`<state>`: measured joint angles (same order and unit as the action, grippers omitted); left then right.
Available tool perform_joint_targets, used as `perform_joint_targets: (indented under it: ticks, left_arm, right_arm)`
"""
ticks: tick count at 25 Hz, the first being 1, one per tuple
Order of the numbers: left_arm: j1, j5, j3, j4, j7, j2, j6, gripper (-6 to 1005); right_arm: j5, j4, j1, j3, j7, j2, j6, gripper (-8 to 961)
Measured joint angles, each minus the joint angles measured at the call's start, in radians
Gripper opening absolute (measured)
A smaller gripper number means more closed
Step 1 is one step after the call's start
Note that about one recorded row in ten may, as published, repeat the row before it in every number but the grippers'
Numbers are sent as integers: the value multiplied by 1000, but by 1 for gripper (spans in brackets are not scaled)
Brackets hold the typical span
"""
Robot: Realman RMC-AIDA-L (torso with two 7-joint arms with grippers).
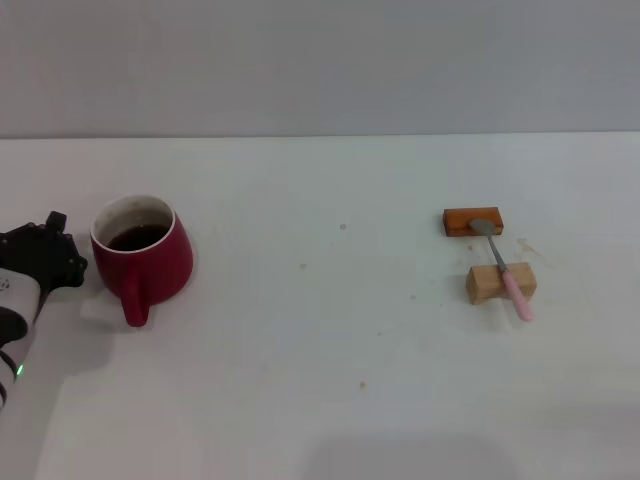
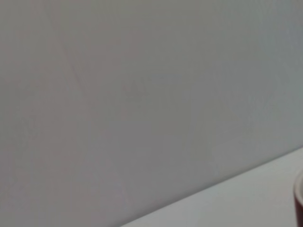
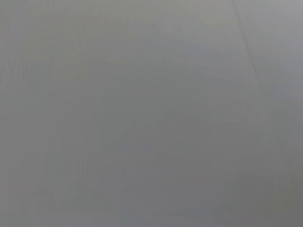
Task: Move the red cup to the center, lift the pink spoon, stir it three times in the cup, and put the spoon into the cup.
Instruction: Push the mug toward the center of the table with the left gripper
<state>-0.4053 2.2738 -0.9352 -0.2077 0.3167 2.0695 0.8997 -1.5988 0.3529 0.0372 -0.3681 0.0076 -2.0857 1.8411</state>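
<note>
Two blocks lie on the white surface [image 1: 330, 330], well apart from the left end effector [image 1: 45, 250], far off on its right side. Left end effector sits just beside the red cup [image 1: 142, 256], on the cup's left; whether its fingers are spread or pressed together I cannot tell. Cup stands upright, handle toward the robot, dark liquid inside. Pink spoon [image 1: 505, 267] rests across both blocks: bowl on the orange-brown block [image 1: 472, 221], handle over the light wooden block [image 1: 499, 283]. Right end effector does not appear in any view.
</note>
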Motion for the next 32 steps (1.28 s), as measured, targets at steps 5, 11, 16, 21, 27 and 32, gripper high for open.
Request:
perform_joint_targets:
  ticks: [5,11,16,21,27,32]
  left_arm:
    - [-13,0,28,1,12,-1,-14,5]
    - [-31,0,83,5,15,-3,-21,9]
    - [-45,-1,131,7,15,-3,-26,12]
    - [-68,0,202,2,15,-2,-26,15]
    - [-83,0,238,-4,15,1,-26,19]
    - [-96,-1,283,-14,6,2,-20,23]
  right_arm:
    - [-3,0,-8,0,0,0,0,557]
    - [-4,0,-10,0,0,-1,1,557]
    - [-4,0,-10,0,0,-1,2,558]
    - [-4,0,-10,0,0,-1,3,560]
    - [-4,0,-10,2,0,-1,3,561]
    - [-4,0,-10,2,0,-1,3,558]
